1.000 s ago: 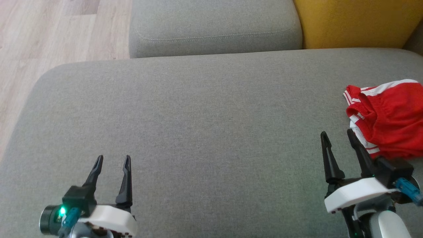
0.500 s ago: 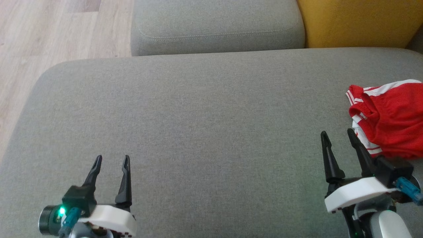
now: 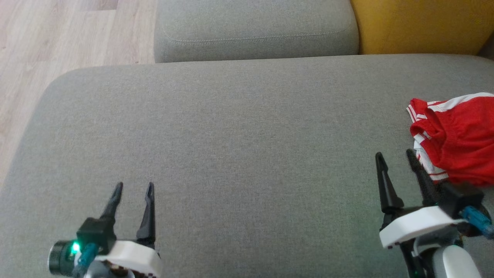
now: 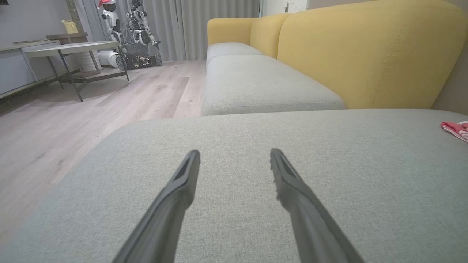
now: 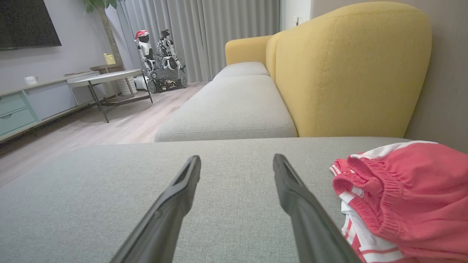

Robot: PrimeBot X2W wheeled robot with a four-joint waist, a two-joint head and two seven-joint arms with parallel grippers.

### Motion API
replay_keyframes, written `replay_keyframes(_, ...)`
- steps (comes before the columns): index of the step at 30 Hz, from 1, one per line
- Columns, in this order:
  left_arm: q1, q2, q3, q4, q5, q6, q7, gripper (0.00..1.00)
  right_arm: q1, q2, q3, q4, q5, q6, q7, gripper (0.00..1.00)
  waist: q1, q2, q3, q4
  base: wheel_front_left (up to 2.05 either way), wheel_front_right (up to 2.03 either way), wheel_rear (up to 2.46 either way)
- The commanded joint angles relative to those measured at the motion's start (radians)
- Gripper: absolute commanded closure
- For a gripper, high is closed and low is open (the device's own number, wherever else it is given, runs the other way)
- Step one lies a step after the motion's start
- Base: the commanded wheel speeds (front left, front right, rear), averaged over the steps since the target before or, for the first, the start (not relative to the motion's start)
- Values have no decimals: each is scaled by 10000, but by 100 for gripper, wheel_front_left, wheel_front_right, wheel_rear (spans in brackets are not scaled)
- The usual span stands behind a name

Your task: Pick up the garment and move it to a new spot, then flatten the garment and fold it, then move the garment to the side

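A wide grey woven-fabric sofa seat cushion (image 3: 247, 127) is seen spread across the head view. On it, at its right edge and about midway between the near and far edges, a folded red fabric garment with white stripes and a gathered elastic waistband (image 3: 459, 139) is found lying in a layered bundle, partly cut off by the side of the view. The right gripper (image 3: 395, 153) is held over the near right part of the cushion, just beside the garment's left side. Its jaws are spread wide with nothing between them, and the outer finger is seen in line with the garment's white-striped hem, though whether cloth is touched cannot be told. In the right wrist view the garment is shown to the right of the two long dark fingers (image 5: 172, 204), outside the gap. The left gripper (image 3: 134, 185) is placed over the near left part of the cushion, well apart from the garment, and its jaws are likewise spread and empty. In the left wrist view a small red and white edge of the garment is caught at the far right. Beyond the cushion's far edge a second, smaller grey seat cushion (image 3: 254, 31) is set against it, with a mustard-yellow upholstered backrest (image 3: 420, 25) at the far right corner. Pale wood-plank flooring (image 3: 58, 42) is seen past the left edge. Farther back in the left wrist view a light-topped table on dark angled legs (image 4: 69, 49) and long grey curtains (image 4: 197, 25) are made out.
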Motion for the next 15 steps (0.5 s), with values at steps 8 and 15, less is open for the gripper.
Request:
replay_keyframes(8, 60, -136, 24, 468, -628, -96, 82, 100, 27, -19, 54, 537, 654, 0, -1, 100, 0, -1, 14, -10, 0, 0, 0)
replay_keyframes(15, -54, -157, 154, 559, -1349, -228, 197, 100, -56, -58, 32, 639, 1397, -1, 15, 100, 0, -1, 21, -24, 0, 0, 0)
